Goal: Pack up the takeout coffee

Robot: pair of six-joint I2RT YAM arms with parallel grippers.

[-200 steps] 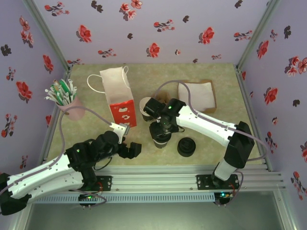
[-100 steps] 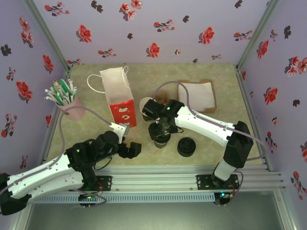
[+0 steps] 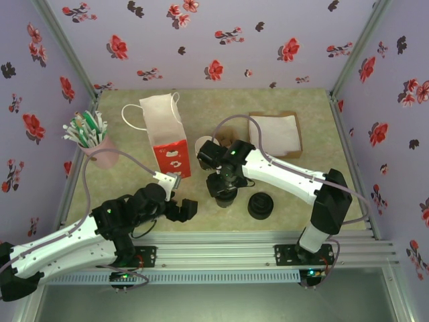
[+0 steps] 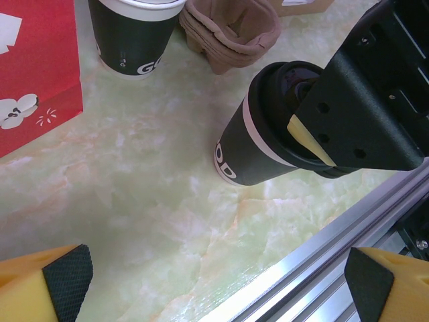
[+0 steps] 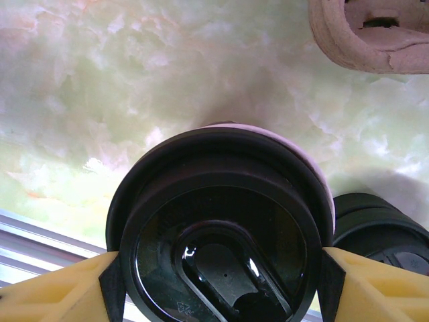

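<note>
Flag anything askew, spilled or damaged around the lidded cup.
Nothing is clearly wrong. The takeout coffee seems to lean in the left wrist view, though that may only be the camera angle. Its lid looks evenly seated, clamped by the right gripper. No spill shows on the table.

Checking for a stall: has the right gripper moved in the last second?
Yes, slightly: right gripper, shut on the black-lidded paper cup, drifted left toward the red paper bag.

Robot lab booth staged as café counter: floral-papered walls (image 3: 221, 40), aluminium rail (image 3: 221, 243), marble-look tabletop (image 3: 221, 111), paper bag (image 3: 164, 134), napkin stack (image 3: 275, 133).
</note>
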